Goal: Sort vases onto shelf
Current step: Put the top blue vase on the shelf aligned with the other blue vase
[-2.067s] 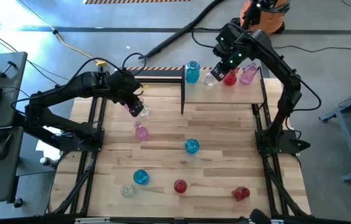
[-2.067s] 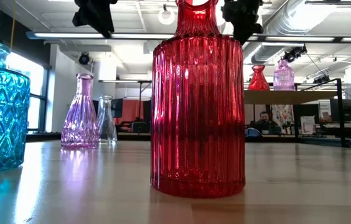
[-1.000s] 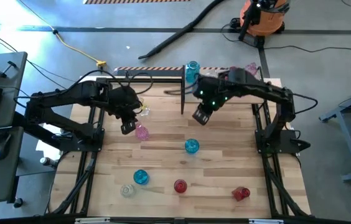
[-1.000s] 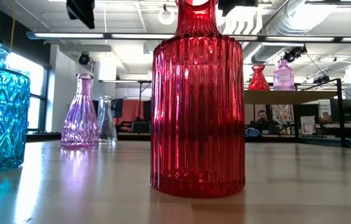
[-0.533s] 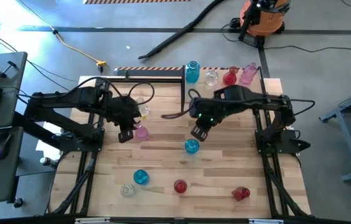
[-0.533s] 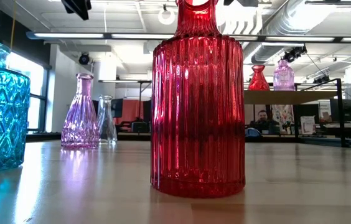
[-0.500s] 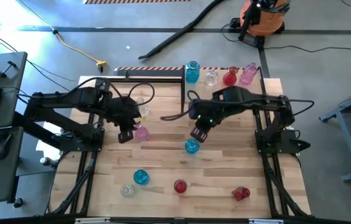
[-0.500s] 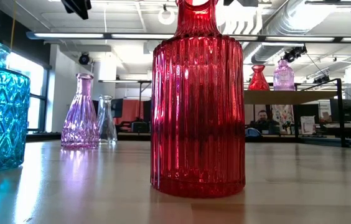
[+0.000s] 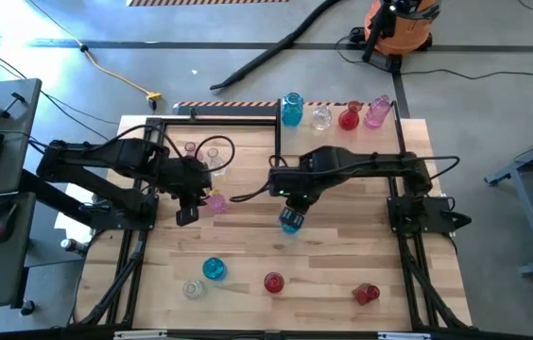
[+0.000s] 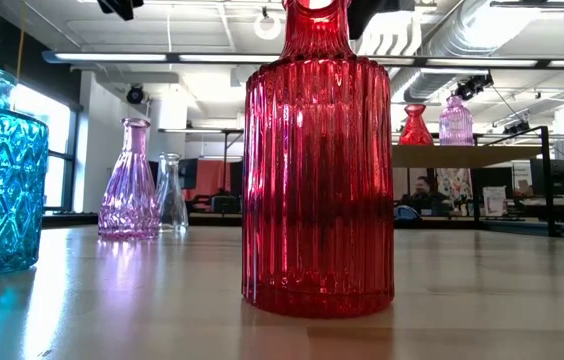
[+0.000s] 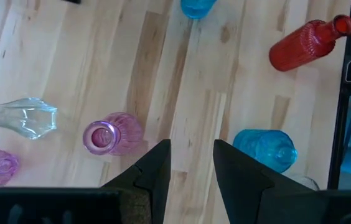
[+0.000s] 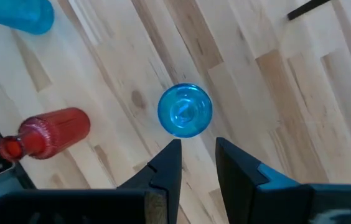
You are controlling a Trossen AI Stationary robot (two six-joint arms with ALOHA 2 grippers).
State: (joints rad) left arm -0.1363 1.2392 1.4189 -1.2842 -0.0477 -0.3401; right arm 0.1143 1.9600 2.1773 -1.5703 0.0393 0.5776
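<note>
A: Vases (image 9: pixel 348 118) first: where are they?

B: Four stand in a row on the shelf (image 9: pixel 380 144) at the table's far edge: blue, clear, red, pink. The rest are on the table (image 9: pixel 342 255). A pink vase (image 11: pixel 104 135) stands upright just beside the left gripper (image 11: pixel 191 146); a clear vase (image 11: pixel 23 117) stands upright near it.

A: And the right arm?

B: The right gripper (image 12: pixel 197 146) hangs directly over a blue vase (image 12: pixel 185 110) near the table's middle, looking into its mouth. Whether anything is inside, I cannot tell through the glass.

A: Jaws?

B: Both pairs stand slightly apart with bare wood showing in the gap, holding nothing.

A: Edges, room to move?

B: A red vase (image 9: pixel 366 294) lies tipped over near the front right corner. Another red vase (image 10: pixel 317 160), upright, stands at the front edge with a second blue one (image 9: pixel 214 269) and a clear one (image 9: pixel 192 289) to its left. Open wood lies between this front row and the two grippers.
</note>
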